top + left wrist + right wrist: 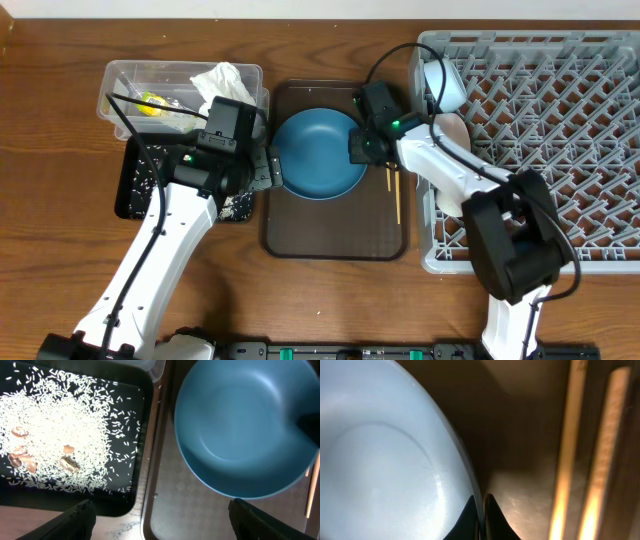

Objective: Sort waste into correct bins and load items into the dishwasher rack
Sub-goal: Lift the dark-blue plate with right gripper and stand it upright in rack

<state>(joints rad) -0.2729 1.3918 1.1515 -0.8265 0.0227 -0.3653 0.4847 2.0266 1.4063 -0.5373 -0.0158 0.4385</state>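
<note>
waste appears sorted, with rice (55, 440) in the black tray (130, 185) and tissue (222, 85) and wrapper (152, 102) in the clear tub (120, 80), while the right end effector (481, 505) is clamped on the rim of the large dark blue dish (318, 155) on the serving tray (330, 225), the left end effector (162, 520) stands apart, and dish and chopsticks (396, 195) are not yet in the rack (560, 100).

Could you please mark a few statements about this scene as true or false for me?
1. The right gripper is shut on the rim of the large dark blue dish. True.
2. The left gripper is shut as well. False: its jaws stand wide open, holding nothing.
3. The two thin wooden chopsticks lie on the dark brown serving tray. True.
4. The loose white rice grains lie on that brown tray too. False: they lie in the shallow black rectangular tray.
</note>
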